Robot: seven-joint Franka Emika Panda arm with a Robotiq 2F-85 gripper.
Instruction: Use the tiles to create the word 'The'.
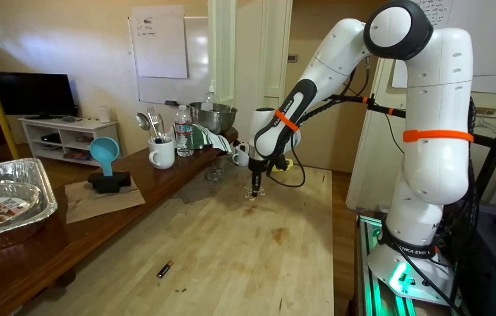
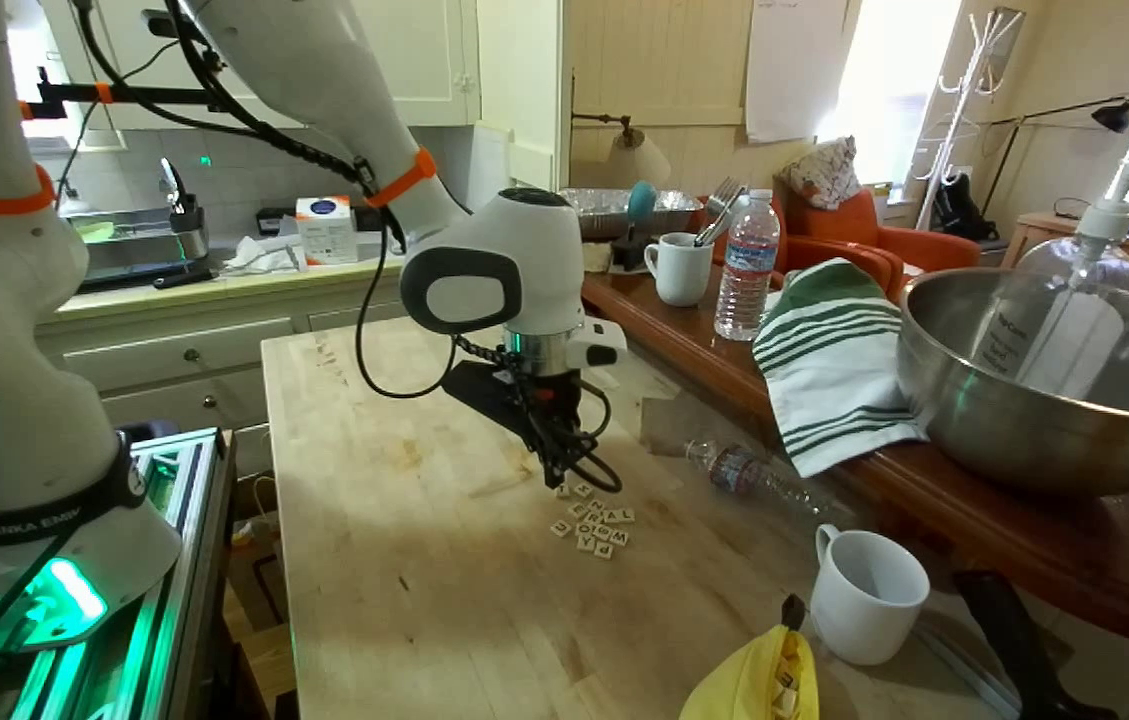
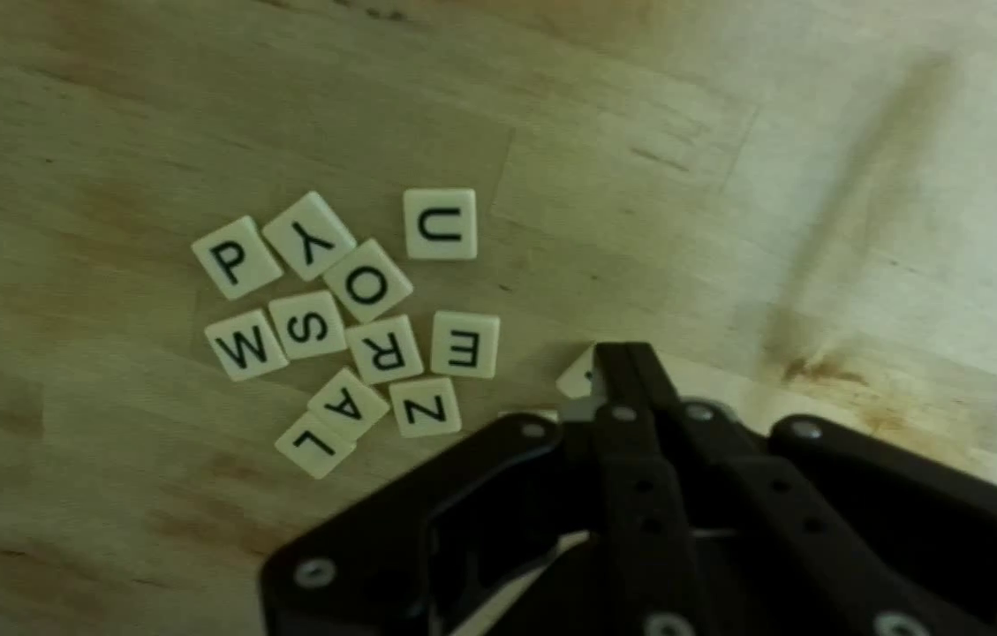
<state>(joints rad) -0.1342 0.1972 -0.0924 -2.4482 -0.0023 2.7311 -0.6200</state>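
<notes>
Several small cream letter tiles lie loose on the table, face up in a cluster left of my fingers in the wrist view. The E tile is at the cluster's right side, below the U tile and above the N tile. A partly hidden tile sits at the left of my fingertips, its letter mostly covered. The edge of another tile shows beside it. My gripper is shut with its fingertips together. In both exterior views it points down at the tiles' edge.
A yellow pouch, a white mug and a crumpled bottle are near the tiles. A battery lies on the table. A raised wooden counter holds a mug of cutlery, a water bottle and a metal bowl.
</notes>
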